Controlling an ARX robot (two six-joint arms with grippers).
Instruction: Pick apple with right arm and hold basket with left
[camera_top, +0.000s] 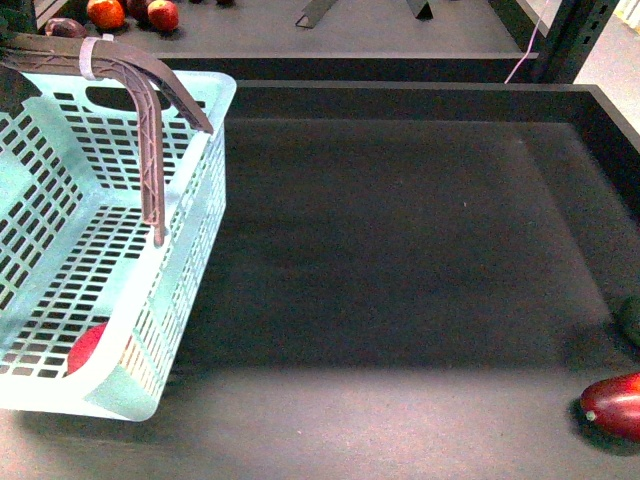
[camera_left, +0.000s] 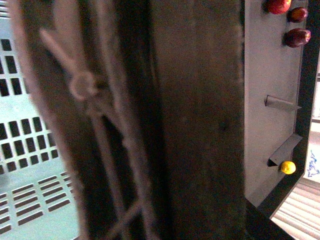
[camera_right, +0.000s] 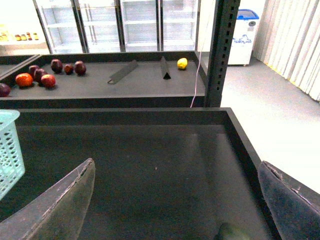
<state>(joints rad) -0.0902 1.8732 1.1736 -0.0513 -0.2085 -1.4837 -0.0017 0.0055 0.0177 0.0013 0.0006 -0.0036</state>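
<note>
Apple (camera_top: 86, 348) showed only as a red patch through the open top, low in the near corner of the basket (camera_top: 212, 100), well apart from the right jaws and off to their left. Judging by that, the picking half of the task looked done and the holding half was the one in hand.

Both brown handles (camera_top: 150, 150) were drawn up together, bound by a pale tie (camera_top: 88, 55), and the basket hung tilted from them, probably so that one grip could carry it. The left wrist camera sat hard against those handles (camera_left: 115, 150) and the tie (camera_left: 80, 85), but the left jaws themselves were not plain there, so I cannot tell how they stood.

The right jaws were spread wide with nothing between them, poised over the bare dark table (camera_top: 400, 250), the basket's edge (camera_right: 7, 150) far to one side. A dark green thing (camera_right: 230, 232) lay just below them, and a maroon fruit (camera_top: 615, 405) rested at the table's near right.
</note>
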